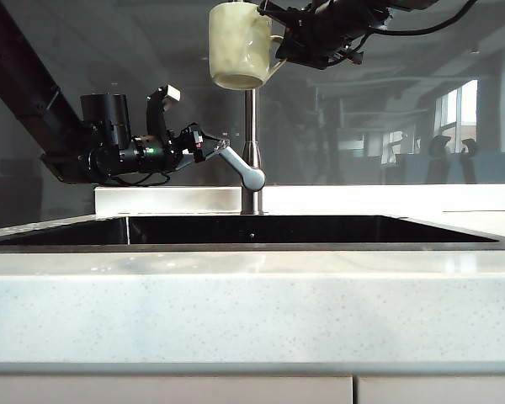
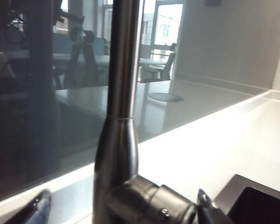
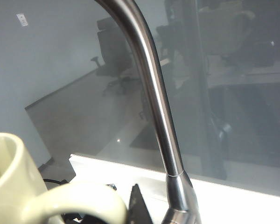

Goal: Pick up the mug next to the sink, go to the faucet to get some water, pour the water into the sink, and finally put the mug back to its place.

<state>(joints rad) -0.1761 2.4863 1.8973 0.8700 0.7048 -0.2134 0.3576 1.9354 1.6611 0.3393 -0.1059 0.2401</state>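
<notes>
Right tool (image 1: pixel 279 52) clamped on the handle of the mug (image 1: pixel 238 46), held upright high above the sink (image 1: pixel 252 229), in front of the faucet (image 1: pixel 251 143) stem. Left tool (image 1: pixel 209 151) spread wide at the lever (image 1: pixel 240 167), fingertips (image 2: pixel 206 208) either side, gripping nothing. Risks: lever shoved too hard, water splashing past the mug; mug misaligned under the spout; handle slipping once filled
</notes>
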